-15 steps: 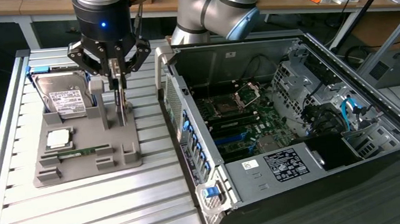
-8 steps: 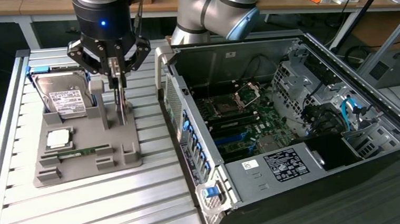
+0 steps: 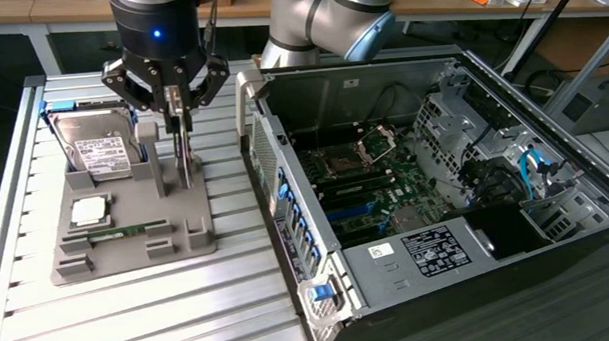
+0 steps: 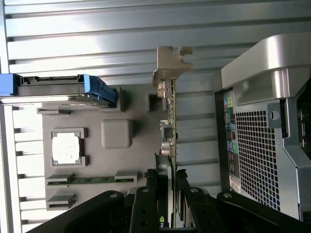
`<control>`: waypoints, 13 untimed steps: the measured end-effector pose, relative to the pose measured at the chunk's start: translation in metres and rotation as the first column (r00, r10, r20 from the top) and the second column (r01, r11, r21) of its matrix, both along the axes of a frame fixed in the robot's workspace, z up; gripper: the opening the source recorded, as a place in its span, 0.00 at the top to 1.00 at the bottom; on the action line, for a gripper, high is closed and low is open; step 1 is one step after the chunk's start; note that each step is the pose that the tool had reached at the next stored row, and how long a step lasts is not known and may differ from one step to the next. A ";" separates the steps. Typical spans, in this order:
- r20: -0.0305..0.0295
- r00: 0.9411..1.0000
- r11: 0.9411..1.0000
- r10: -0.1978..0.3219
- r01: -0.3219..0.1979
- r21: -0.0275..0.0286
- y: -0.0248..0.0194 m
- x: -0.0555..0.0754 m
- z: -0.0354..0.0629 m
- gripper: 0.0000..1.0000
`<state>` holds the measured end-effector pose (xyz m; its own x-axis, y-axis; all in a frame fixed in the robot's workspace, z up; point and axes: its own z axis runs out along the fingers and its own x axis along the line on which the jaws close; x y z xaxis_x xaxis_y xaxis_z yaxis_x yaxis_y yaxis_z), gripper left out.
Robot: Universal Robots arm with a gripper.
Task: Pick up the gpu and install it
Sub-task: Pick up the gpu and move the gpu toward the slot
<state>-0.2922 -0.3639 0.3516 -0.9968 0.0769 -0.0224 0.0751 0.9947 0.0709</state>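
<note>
Slatted counter (image 3: 133, 327) nearest. Grey tray (image 3: 128, 259) on it, with memory stick (image 3: 126, 230) and processor chip (image 3: 89, 210) lying flat in their slots. Behind them the gpu (image 3: 184, 159) stands upright on edge at the tray. The jaws are clamped on its top edge, and I cannot tell if its lower edge is seated. Hard drive (image 3: 99, 149) propped at the tray's back. Open computer case (image 3: 428, 250) just beside the tray, on the exterior view's right.

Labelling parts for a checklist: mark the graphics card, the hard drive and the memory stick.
graphics card (image 4: 169, 68), wrist view, metal bracket end.
hard drive (image 3: 104, 152), exterior view, white label.
memory stick (image 3: 126, 230), exterior view, middle of the green strip.
</note>
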 end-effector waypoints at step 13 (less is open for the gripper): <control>0.000 1.000 1.000 0.000 0.000 0.017 0.0000 0.000 0.0026 0.73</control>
